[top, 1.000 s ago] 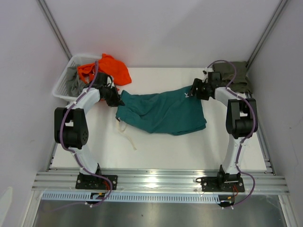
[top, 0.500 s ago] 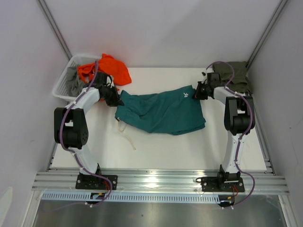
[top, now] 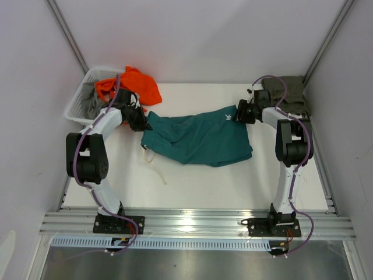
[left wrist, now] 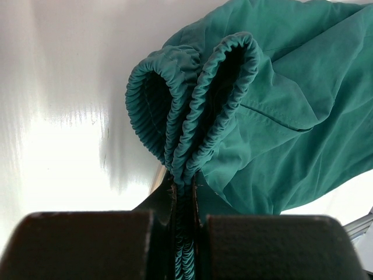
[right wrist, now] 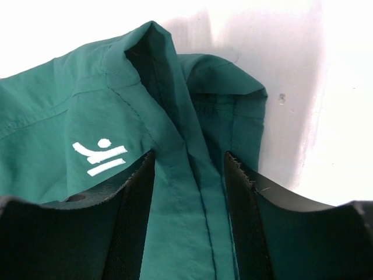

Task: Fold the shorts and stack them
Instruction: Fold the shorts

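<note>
Your left gripper (left wrist: pixel 183 192) is clamped tight on the teal shorts (top: pixel 198 139), pinching the ribbed elastic waistband where it gathers into two puckered loops. Your right gripper (right wrist: pixel 189 169) stands partly spread over the opposite end, its dark fingers either side of a stitched ridge of smooth woven cloth, beside a small white logo (right wrist: pixel 99 156). The pair lies stretched across the middle of the white table (top: pixel 221 186), left end at 9 o'clock, right end towards 2, the lower edge sagging in soft wrinkles towards 6. An off-white cord (top: pixel 154 166) trails loose from the left end towards 7 o'clock. The olive shorts (top: pixel 288 93) sit as a compact heap in the 2 o'clock corner, just behind your right wrist. At 10 o'clock a white lattice basket (top: pixel 76 108) holds grey cloth, with an orange garment (top: pixel 137 84) spilling over its rim onto the table. Bare tabletop runs along the near side from 5 to 7 o'clock.
</note>
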Controlling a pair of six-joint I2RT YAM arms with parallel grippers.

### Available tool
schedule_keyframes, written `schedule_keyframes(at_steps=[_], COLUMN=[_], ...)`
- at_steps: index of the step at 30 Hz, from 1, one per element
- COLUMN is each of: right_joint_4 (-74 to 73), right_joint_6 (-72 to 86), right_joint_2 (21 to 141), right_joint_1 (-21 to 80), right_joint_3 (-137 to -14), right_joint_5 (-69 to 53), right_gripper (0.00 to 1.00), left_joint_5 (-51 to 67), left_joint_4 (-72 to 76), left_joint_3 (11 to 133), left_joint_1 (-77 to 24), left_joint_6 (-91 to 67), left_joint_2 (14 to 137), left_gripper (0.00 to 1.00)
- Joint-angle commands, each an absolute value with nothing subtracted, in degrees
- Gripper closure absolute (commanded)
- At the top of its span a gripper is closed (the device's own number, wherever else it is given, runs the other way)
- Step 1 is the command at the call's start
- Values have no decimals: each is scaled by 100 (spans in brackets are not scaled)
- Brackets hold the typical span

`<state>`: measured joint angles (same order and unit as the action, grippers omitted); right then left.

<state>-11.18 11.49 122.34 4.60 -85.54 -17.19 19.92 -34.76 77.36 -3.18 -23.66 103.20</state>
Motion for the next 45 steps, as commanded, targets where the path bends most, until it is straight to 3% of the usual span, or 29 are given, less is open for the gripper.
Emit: schedule_keyframes(at_steps=[1,17,21,23,26,29,30,45], right_joint_4=[-1019,-1406,-1598,-1809,-2126,-2250,-2320,-2733], right_joint_6=[958,580,615,641,694,764,782,1169], right_joint_2=[12049,12217,12278,12427,12524,12533,12533,12410], right_joint_1=[475,896,896,931,967,958,958,457], right_joint_3=[-8771,-8798,-8868,-9034,-9062,-9044,-9044,-9396], right_joint_5=[-1556,-1151,-1257,-1196,-985,-783,-721,-324], right_gripper=[46,52,63,63,72,90,100,100], left_joint_5=[2127,2197,2206,2215,2232,2250,2241,2232], left_joint_4=[-3472,-3436,-3428,-3419,-3401,-3393,-3393,-3147], left_joint_3=[7822,7770,7761,7743,7726,7708,7717,7400], left_joint_1=[-255,-255,-255,-246,-237,-202,-202,176], left_joint_6=[-2215,-2232,-2224,-2215,-2224,-2224,-2224,-2549], left_joint_2=[9932,9914,9905,9897,9897,9879,9879,9730], left_gripper=[100,100,99,100,100,100,100,99])
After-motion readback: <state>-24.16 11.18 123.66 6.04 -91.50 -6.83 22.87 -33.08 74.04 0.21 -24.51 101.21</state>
